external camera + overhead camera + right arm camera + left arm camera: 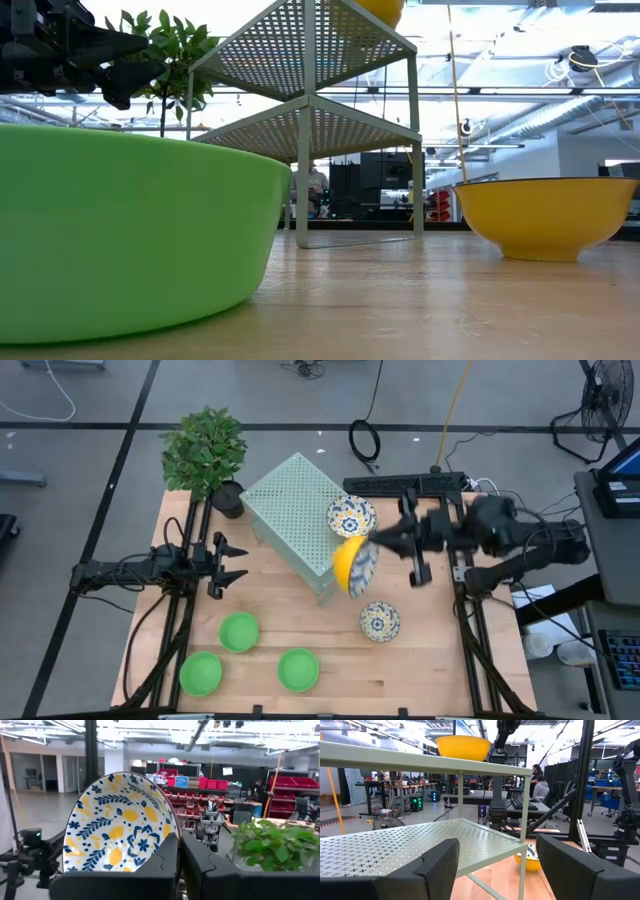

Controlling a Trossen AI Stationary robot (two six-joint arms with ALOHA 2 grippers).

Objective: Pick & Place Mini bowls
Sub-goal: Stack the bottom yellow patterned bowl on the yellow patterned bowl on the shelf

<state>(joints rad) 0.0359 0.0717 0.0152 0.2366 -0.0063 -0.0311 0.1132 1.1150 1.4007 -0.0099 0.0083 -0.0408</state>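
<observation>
My right gripper (372, 546) (179, 842) is high over the table's middle, beside the pale green perforated shelf (295, 508), shut on a floral mini bowl (354, 565) (120, 827) with a yellow outside. A second floral bowl (351, 516) (462, 746) sits upright on the shelf's top. A third (380, 621) (545, 215) rests on its foot on the table. Three green bowls (239, 631) (201, 673) (298, 669) stand near the front edge. My left gripper (228, 563) (495, 865) waits open at the table's left, facing the shelf. My right gripper pinches the floral bowl's rim (173, 831), one finger on the patterned inside and one on the yellow outside. The fingers come about level from the table's right. The bowl is lifted clear and tipped on edge, its inside facing the table's right.
A potted plant (205, 450) stands at the far left corner beside the shelf. The shelf has a lower perforated level (420, 842) above the table. Bare wood (300, 600) lies between the shelf and the green bowls.
</observation>
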